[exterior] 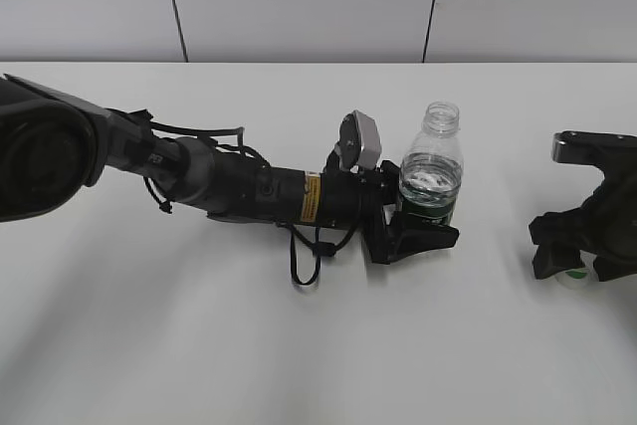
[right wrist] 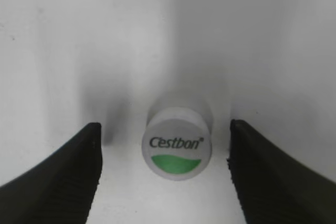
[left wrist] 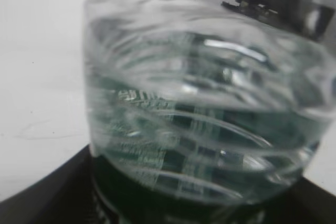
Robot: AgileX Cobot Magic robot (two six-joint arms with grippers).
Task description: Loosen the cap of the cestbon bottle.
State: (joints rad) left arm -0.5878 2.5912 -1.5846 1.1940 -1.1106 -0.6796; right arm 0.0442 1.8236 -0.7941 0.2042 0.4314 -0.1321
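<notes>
The cestbon bottle (exterior: 432, 171) stands upright on the white table, clear with a dark green label band, and its neck is bare with no cap on it. My left gripper (exterior: 418, 231) is open around the bottle's lower body at the label. In the left wrist view the ribbed bottle (left wrist: 199, 119) fills the frame. The cap (right wrist: 176, 144), white with a green mark and "Cestbon" lettering, lies top up on the table. My right gripper (right wrist: 164, 125) is open just above it, one finger on each side, not touching. The cap also peeks out under that gripper in the exterior view (exterior: 572, 276).
The white table (exterior: 199, 345) runs to a pale panelled wall at the back. My left arm lies low across the table from the left, with a loose black cable loop (exterior: 304, 266) below it.
</notes>
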